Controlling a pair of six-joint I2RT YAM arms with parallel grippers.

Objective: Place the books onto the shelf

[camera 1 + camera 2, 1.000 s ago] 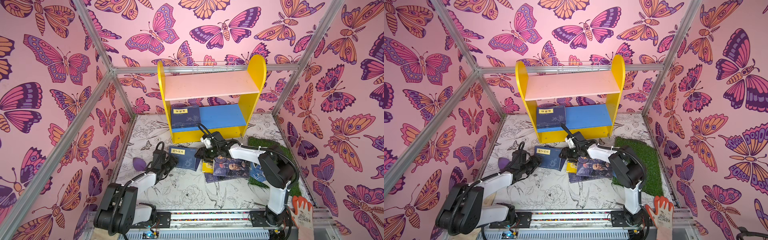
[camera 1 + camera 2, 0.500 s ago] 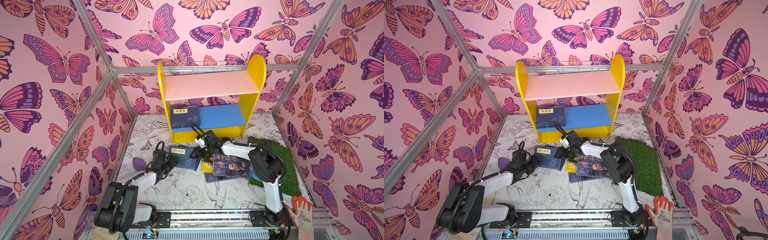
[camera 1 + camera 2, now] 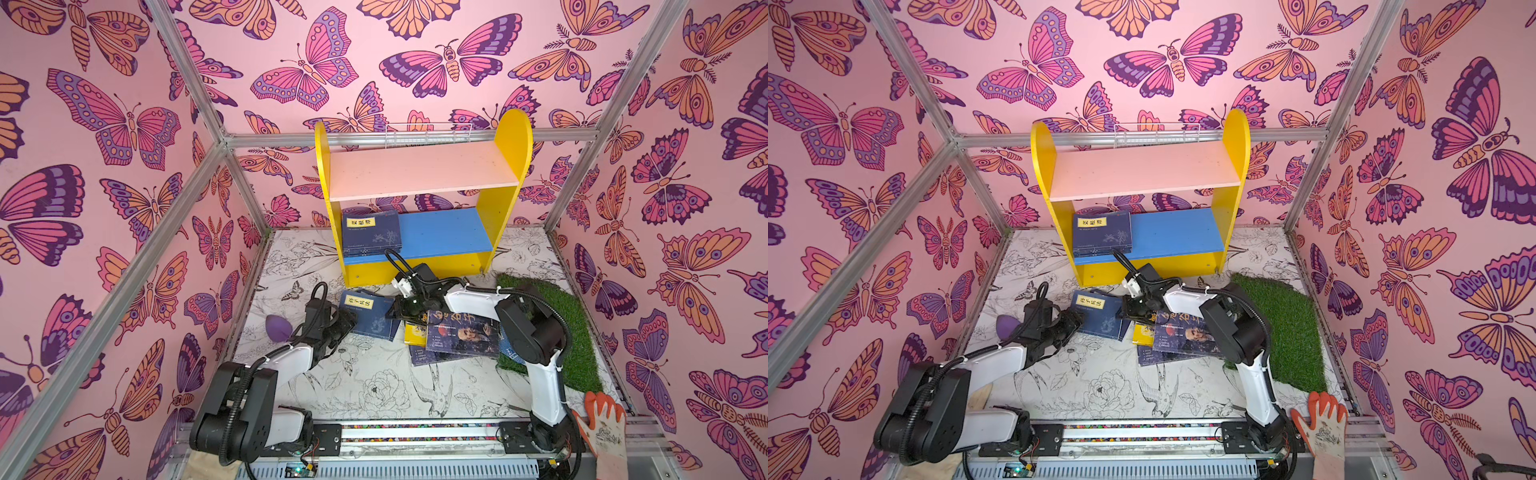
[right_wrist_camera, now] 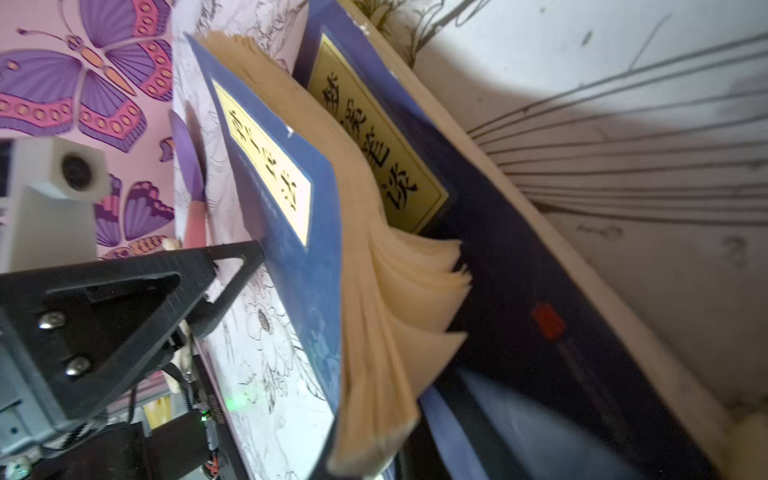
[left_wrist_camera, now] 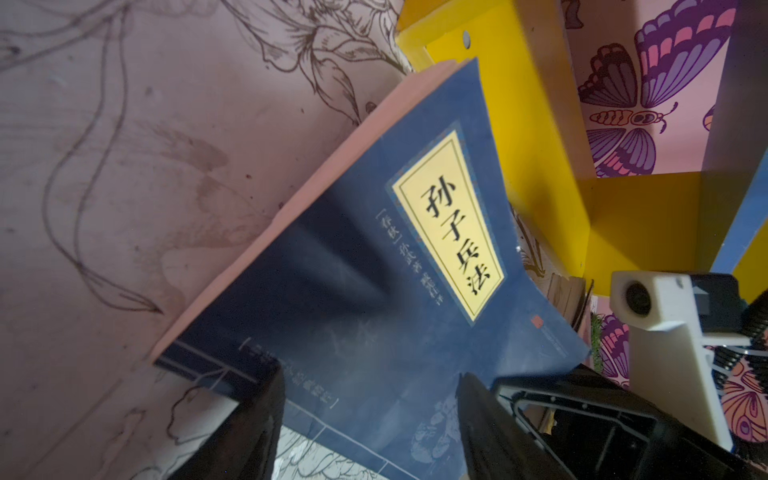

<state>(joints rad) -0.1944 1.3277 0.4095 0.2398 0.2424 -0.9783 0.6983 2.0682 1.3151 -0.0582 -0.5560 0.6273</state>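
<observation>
Navy paperback book with yellow title label (image 3: 370, 318) lies between both arms: left gripper (image 3: 348, 322) spread open, right gripper (image 3: 397, 310) closed at its edge.

One two-tier shelf (image 3: 424, 174), one wire basket (image 3: 428, 135) behind it. Three navy yellow-labelled books: one shelved book (image 3: 371, 232), and an upper navy book (image 4: 320, 282) lying on a lower navy book (image 4: 519, 291) on the desk (image 3: 374, 395). The nearby pile shows one portrait book (image 3: 465, 332), one yellow book (image 3: 414, 332) and at least one dark book (image 3: 419, 358) beneath. One purple sponge (image 3: 277, 327), one grass mat (image 3: 582, 357), one orange glove (image 3: 604, 419).
</observation>
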